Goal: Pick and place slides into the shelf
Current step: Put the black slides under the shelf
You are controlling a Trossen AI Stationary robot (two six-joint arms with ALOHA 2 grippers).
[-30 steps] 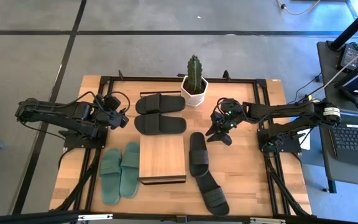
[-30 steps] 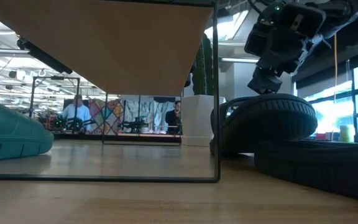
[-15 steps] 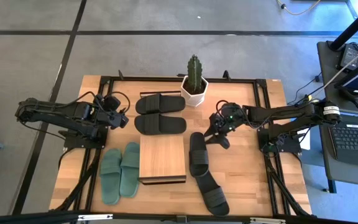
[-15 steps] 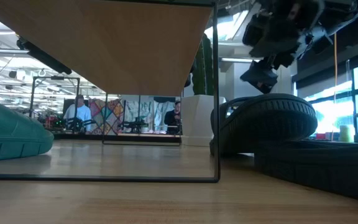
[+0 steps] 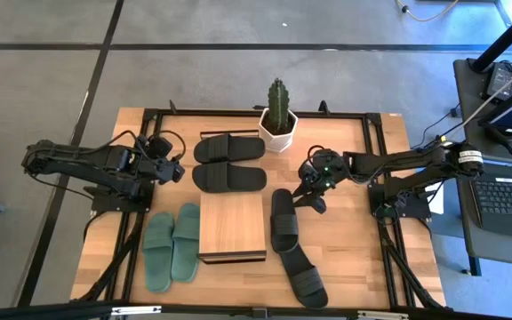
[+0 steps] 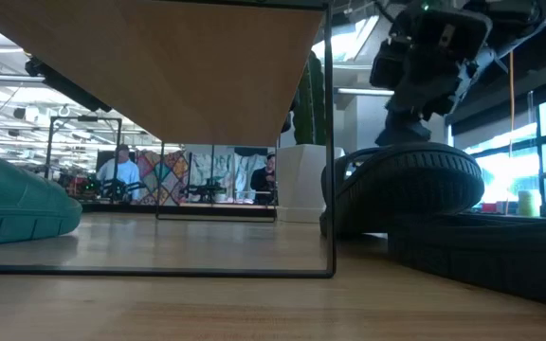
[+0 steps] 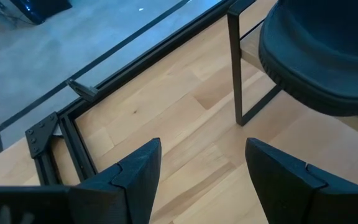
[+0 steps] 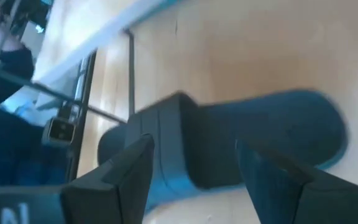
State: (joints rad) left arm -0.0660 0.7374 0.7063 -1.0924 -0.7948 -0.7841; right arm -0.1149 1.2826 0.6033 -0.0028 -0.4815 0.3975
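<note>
- Right wrist view put the nearest risk first: the right gripper (image 8: 188, 171) had its two fingers spread wide over a black slide (image 8: 229, 149), one finger over the wide strap, the other over the bare sole. If it descended like that, a fingertip could land on the strap instead of straddling it and shove the sandal across the table (image 5: 363, 240).
- That black slide (image 5: 284, 220) lay just right of the shelf (image 5: 232, 225), with its partner slide (image 5: 303, 276) touching it and angled toward the table's front edge. A sideways push could probably knock the pair together or drive the target against the shelf frame.
- From the low camera, the right gripper (image 6: 415, 99) hung just above the strap's hump (image 6: 406, 185); whether it touched could not be told. A soft, rounded strap could slip out of a shallow pinch.
- The shelf's space under the plank was low, so a tilted slide could catch on the thin black frame.
- Further off, the green pair (image 5: 172, 246) lay left of the shelf, and another black pair (image 5: 229, 162) on top of it, near a potted cactus (image 5: 277, 113) that a wide swing might topple.
- The left gripper (image 5: 172, 169) waited at the left side, fingers (image 7: 135, 177) apart and holding nothing.
</note>
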